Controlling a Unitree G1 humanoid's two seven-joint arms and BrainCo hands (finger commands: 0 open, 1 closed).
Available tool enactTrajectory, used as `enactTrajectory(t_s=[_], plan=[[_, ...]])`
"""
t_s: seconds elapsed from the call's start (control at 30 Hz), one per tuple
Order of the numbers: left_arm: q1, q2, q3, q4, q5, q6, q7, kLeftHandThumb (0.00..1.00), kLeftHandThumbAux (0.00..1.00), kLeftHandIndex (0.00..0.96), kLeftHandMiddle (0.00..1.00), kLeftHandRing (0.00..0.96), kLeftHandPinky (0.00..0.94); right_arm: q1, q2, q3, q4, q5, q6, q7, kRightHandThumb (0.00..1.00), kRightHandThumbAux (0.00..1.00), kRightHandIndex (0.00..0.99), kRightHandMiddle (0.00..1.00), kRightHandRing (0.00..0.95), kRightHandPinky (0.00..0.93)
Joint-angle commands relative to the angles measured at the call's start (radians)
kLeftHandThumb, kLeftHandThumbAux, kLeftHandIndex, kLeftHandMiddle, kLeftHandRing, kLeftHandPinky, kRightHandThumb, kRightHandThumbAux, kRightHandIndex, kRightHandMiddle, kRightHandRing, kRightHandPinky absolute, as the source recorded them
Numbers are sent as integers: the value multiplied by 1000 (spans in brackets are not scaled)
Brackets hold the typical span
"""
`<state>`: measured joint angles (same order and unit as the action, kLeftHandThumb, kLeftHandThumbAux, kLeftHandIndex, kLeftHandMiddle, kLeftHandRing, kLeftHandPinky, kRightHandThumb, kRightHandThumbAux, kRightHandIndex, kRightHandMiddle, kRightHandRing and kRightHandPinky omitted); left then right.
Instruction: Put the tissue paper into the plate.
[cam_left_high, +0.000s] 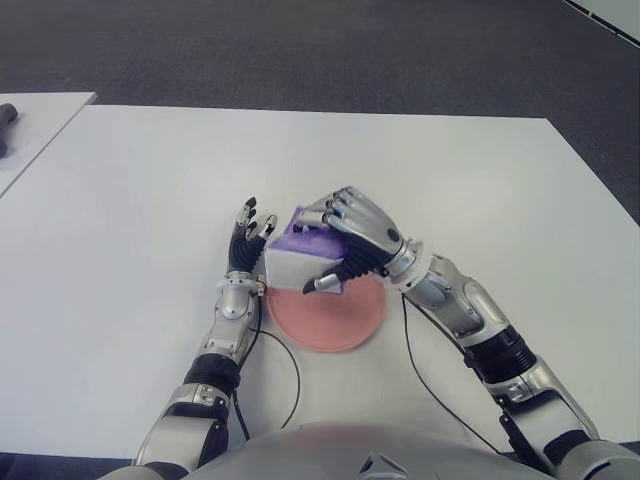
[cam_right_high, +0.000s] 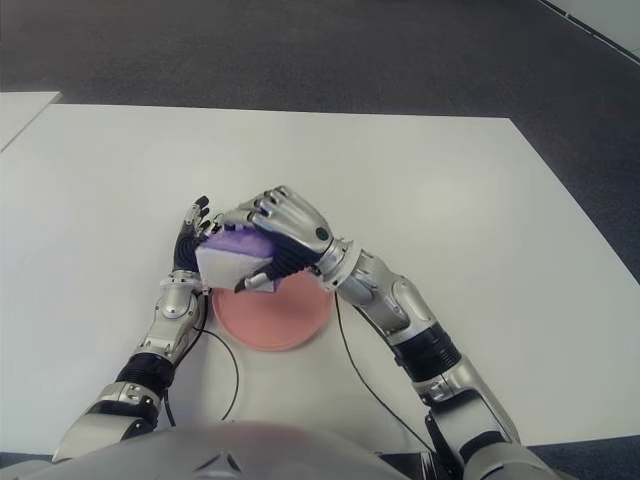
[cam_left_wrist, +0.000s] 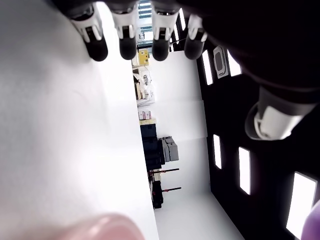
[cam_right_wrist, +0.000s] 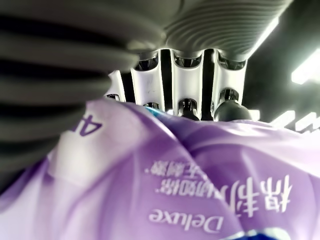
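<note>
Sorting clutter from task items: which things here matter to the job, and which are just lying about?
Job: tissue pack, held by the right hand over the pink plate.
Lying about: left hand open beside the pack; dark object on the neighbouring table.

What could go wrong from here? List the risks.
1. The right robot hand holds the tissue pack over the far-left rim of the plate; released now, it may land half off the plate.
2. The left robot hand shows open right beside the pack; lowering could bump it.
</note>
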<state>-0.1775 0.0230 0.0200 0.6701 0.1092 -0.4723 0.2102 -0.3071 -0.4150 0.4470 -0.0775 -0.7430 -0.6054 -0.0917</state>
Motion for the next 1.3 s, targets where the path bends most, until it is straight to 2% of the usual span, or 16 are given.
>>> enactTrajectory(t_s=[0.03, 0.13, 0.43, 0.67, 1.3], plan=[[21, -6, -1, 43, 14, 12, 18, 0, 460, 0, 0, 0, 0, 39, -20, 23, 22, -62, -9, 22, 738, 712, 440, 825, 827, 829], [18, -5, -2, 54, 20, -8, 29, 0, 452, 0, 0, 0, 0, 57, -25, 41, 45, -107, -12, 13, 738, 712, 440, 823, 823, 826], [12, -1, -4, 80, 30, -62, 34, 0, 437, 0, 0, 0, 0, 30, -17, 55, 84, -170, 15, 29, 743, 709, 441, 848, 848, 870], [12, 6, -5, 85, 33, -71, 27, 0, 427, 0, 0, 0, 0, 8, -5, 67, 146, -242, 22, -34, 744, 708, 441, 849, 848, 857], [15, 8, 3, 68, 7, -52, -2, 0, 435, 0, 0, 0, 0, -22, 7, 85, 248, -270, 52, -116, 745, 709, 441, 848, 843, 842]])
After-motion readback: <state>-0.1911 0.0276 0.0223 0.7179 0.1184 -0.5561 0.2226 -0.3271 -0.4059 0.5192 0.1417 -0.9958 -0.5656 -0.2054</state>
